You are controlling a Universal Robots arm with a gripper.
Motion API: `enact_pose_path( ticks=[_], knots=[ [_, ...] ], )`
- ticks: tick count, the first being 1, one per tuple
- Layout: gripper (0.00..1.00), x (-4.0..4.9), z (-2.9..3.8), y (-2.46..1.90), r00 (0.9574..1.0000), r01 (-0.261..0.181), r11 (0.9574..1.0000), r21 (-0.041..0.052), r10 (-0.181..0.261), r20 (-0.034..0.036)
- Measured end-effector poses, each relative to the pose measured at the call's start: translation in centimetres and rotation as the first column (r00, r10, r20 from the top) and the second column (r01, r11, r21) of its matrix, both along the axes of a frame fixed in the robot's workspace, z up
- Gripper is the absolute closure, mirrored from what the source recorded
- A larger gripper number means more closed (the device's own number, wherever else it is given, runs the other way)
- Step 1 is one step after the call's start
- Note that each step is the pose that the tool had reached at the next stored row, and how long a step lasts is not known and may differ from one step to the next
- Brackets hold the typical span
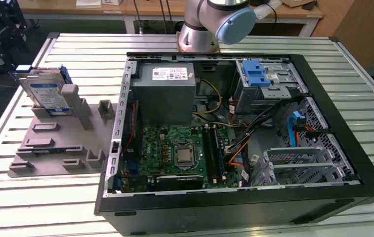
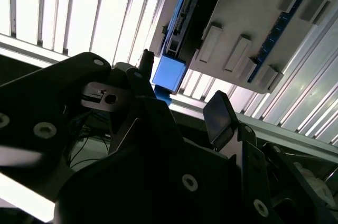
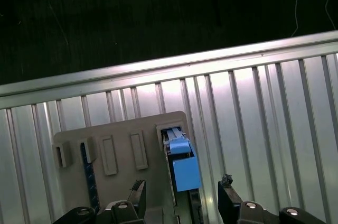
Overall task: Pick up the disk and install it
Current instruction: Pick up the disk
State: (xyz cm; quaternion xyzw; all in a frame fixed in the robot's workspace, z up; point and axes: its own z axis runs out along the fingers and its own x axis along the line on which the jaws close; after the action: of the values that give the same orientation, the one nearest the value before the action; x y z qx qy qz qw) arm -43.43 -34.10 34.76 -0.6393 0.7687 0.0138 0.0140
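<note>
First wrist view: gripper point(image 3: 182, 184) spread, empty, near disk point(image 3: 179, 150).

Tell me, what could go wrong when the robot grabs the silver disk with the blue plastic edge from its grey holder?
1. The open gripper frames the flat silver-grey disk with its blue plastic bracket, close to the grey slotted holder; a finger might bump the holder's slot wall.
2. The disk stands on edge, so a grip on smooth plastic could slip.
3. Inside the open black computer case, loose coloured cables could snag it.
</note>
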Motion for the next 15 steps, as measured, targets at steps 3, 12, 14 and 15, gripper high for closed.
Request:
enact_pose_path(
  ticks=[3, 12, 14, 15],
  knots=[
    [0.35, 0.0, -0.09, 0.01, 1.0, 0.0, 1.0, -0.0001, 0.0, -0.0001],
    [0.35, 0.0, -0.16, 0.01, 1.0, 0.0, 1.0, 0.0, 0.0, 0.0001],
    [0.35, 0.0, -0.22, 0.01, 1.0, 0.0, 1.0, 0.0001, 0.0, 0.0003],
    [0.35, 0.0, -0.25, 0.01, 1.0, 0.0, 1.0, 0.0, 0.0, 0.0001]
  ],
)
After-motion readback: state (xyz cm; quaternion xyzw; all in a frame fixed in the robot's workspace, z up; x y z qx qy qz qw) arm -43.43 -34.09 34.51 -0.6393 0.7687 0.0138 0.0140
